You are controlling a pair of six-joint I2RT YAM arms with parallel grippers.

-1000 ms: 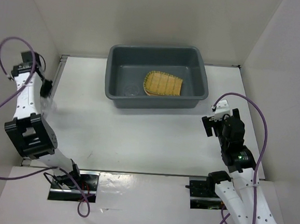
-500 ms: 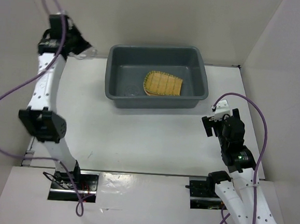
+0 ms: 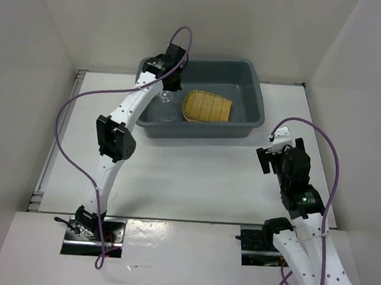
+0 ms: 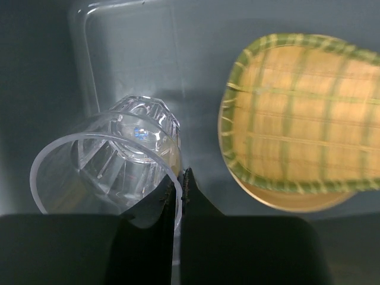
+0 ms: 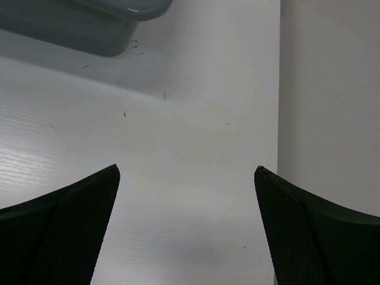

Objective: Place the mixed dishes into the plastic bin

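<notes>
While the yellow woven bamboo tray (image 4: 303,113) lies in the dark grey plastic bin (image 3: 204,132), the left claw (image 4: 178,190) pinches the small clear cup (image 4: 113,160) above it, not yet dropped; the right claw (image 5: 187,172) gapes empty.

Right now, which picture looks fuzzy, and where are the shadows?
Left wrist view: the small clear cup is fuzzy at its near rim, and the yellow woven bamboo tray looks soft. Right wrist view: the dark grey plastic bin throws a soft shadow on the white table. Top view: sharp, evenly lit.
</notes>
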